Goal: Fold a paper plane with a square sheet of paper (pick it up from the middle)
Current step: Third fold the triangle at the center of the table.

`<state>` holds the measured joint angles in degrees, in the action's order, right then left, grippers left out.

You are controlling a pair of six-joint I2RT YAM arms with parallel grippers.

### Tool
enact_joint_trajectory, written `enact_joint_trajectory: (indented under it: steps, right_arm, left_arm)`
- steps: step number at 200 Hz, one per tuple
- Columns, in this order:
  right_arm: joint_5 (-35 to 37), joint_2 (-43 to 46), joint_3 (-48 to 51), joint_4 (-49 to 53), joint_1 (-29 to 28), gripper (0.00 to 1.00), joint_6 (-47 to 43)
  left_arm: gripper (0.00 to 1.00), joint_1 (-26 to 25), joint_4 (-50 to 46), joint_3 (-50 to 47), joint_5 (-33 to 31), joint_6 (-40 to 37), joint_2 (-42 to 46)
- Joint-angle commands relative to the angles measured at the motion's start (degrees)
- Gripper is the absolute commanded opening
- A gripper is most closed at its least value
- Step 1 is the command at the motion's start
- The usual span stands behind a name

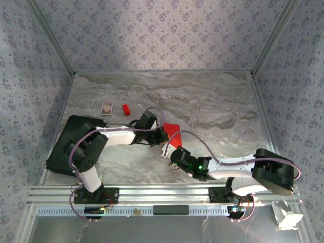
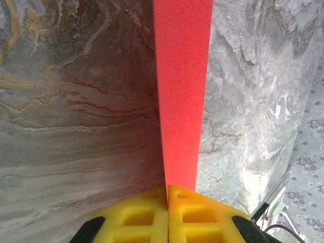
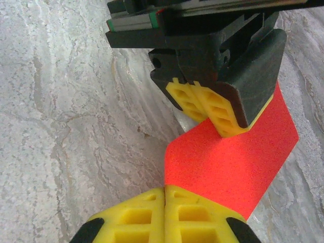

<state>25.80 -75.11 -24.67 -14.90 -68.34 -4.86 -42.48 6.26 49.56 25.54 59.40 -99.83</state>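
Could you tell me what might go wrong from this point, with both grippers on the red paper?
1. The left gripper and the right gripper are both shut on the red paper; pulling apart could tear it.
2. Each seems to pinch only an edge, so the paper may slip.
3. The grippers sit close together and might collide.

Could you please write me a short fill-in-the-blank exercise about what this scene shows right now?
The left end effector is ____ (open/shut) on the paper.
The right end effector grips the same sheet, coloured ____.
In the top view, the small block lies ____ of the patterned card.
Missing words: shut; red; right.
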Motion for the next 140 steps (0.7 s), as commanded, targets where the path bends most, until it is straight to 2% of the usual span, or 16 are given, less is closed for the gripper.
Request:
enact_joint_trajectory:
  steps: [1,22,53,82,106,140]
  right_arm:
    - [-0.5,2.0,1.8,-1.8,0.6,0.0,2.2]
    - [-5.3,2.1,1.2,-0.1,1.9,0.0,4.4]
    - [-24.2,1.8,0.9,-1.5,6.4,0.0,8.2]
    - [-33.1,0.0,-1.9,1.0,10.9,0.0,14.4]
    - [-42.3,-2.1,-5.0,3.5,15.2,0.0,19.2]
    - [-48.3,-5.5,-7.3,3.7,18.8,0.0,23.8]
  left_arm:
    - [0.19,0.4,-2.1,0.0,-1.9,-1.1,1.9]
    - [0.4,1.1,-3.8,-0.9,-3.4,-1.7,4.0]
    - [0.59,2.9,-7.8,-2.1,-6.1,-2.2,9.1]
    - [0.65,4.4,-11.3,-3.2,-8.8,-3.2,13.9]
    - [0.65,5.4,-12.7,-2.9,-8.6,-4.7,15.1]
    - [0.56,6.3,-14.2,-0.1,-6.5,-7.5,13.5]
